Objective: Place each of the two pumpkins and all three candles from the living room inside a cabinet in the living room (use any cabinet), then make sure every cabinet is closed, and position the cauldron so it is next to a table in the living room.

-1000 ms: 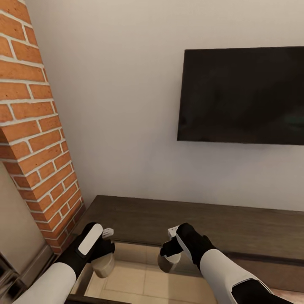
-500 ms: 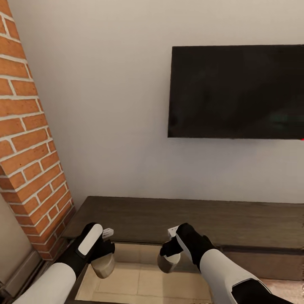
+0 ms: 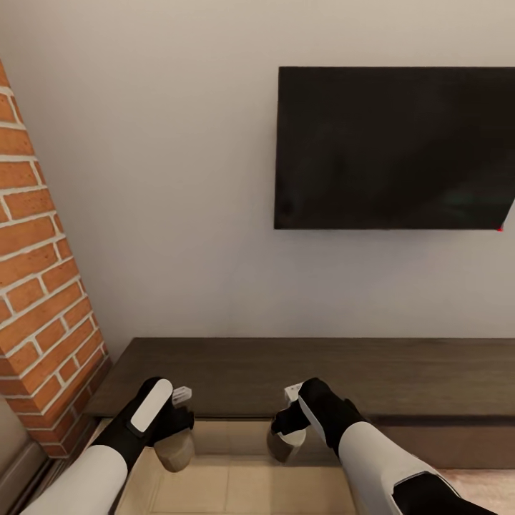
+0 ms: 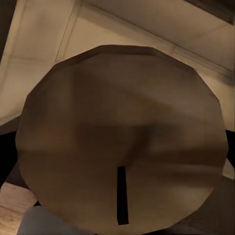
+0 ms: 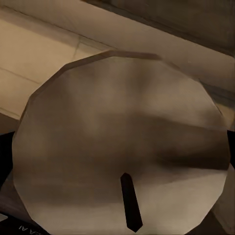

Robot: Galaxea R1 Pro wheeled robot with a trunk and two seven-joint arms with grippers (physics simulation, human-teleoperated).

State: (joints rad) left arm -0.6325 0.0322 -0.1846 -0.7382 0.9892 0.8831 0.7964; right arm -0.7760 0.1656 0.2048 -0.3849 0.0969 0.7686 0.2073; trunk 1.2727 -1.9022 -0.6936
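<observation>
Head view: candles (image 3: 174,450) half-hidden under pincers

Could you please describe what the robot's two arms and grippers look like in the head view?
Both arms have smooth white forearm shells that give way to black wrist sections. The left gripper is black with an elongated white panel along its top and a small white block beside it. The right gripper is also black, with a small white block near its fingers.

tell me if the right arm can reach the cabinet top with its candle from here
Probably yes. The right claw, shut on a candle, hangs just short of the cabinet, and nothing stands between them.
</observation>
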